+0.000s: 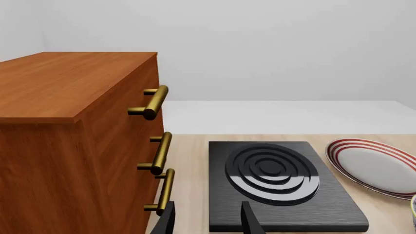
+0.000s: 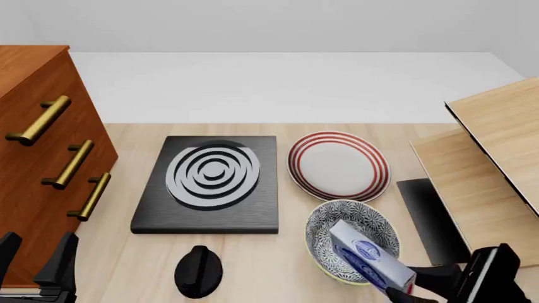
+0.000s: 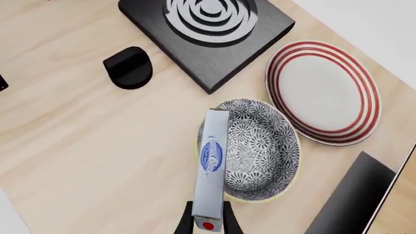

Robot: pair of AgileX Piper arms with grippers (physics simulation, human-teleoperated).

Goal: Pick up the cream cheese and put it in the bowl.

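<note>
The cream cheese (image 2: pixel 364 255), a pale blue-white carton with a blue oval logo, hangs tilted over the near side of the bowl (image 2: pixel 324 221). My right gripper (image 2: pixel 414 285) is shut on its red-marked end. In the right wrist view the cream cheese (image 3: pixel 212 165) stretches from my right gripper (image 3: pixel 208 225) across the rim of the bowl (image 3: pixel 266 141). I cannot tell whether it touches the bowl. My left gripper (image 2: pixel 38 260) stands open at the near left by the cabinet. The left wrist view shows the left gripper (image 1: pixel 208 222) with nothing between its fingers.
A black burner slab (image 2: pixel 211 180) lies left of the bowl, with a black knob (image 2: pixel 198 270) in front of it. A red-ringed white plate (image 2: pixel 337 165) sits behind the bowl. A wooden cabinet (image 2: pixel 34 158) with brass handles stands at the left. A wooden rack (image 2: pixel 488 164) stands at the right.
</note>
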